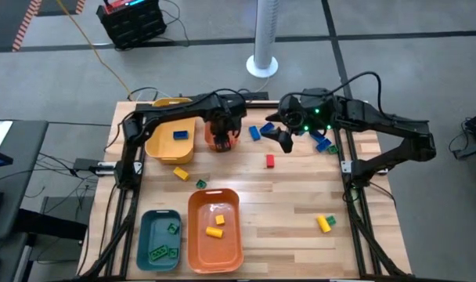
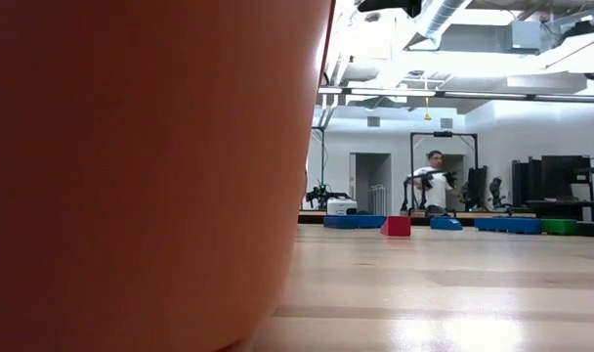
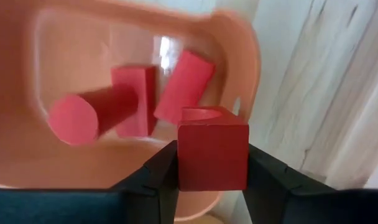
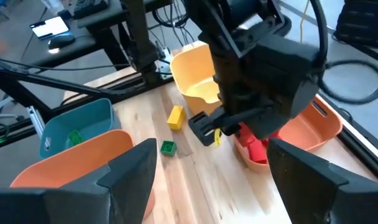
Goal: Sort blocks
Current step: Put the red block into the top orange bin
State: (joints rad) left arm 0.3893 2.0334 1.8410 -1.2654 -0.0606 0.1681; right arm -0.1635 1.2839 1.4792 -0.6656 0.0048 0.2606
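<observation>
My left gripper [image 1: 222, 138] [image 3: 212, 163] hangs over a small orange bin [image 1: 220, 143] [image 3: 232, 43] at the far middle of the table, shut on a red block [image 3: 212, 155]. Several red blocks [image 3: 133, 99] lie inside that bin. My right gripper [image 1: 282, 139] [image 4: 223, 180] is open just right of it and holds nothing. Loose blocks rest flat on the table: blue ones [image 1: 255, 131] [image 1: 324, 145], a red one [image 1: 270, 160] [image 2: 396, 226], a yellow one [image 1: 181, 174] [image 4: 175, 117] and a green one [image 1: 200, 184] [image 4: 168, 147]. My left gripper pinches the red block between its two fingers [image 3: 161, 177], which sit on two opposite side faces [image 3: 184, 165]. The fingers point down from above. The block is lifted clear and held upright above the small orange bin, with a round stud [image 3: 198, 114] on its far face.
A yellow bin [image 1: 171, 137] holds a blue block. At the near edge a large orange bin [image 1: 214, 229] [image 2: 131, 166] holds yellow blocks and a teal bin [image 1: 158, 239] holds green ones. A yellow and a green block [image 1: 325, 223] lie near right. A person [image 2: 434, 184] stands far behind.
</observation>
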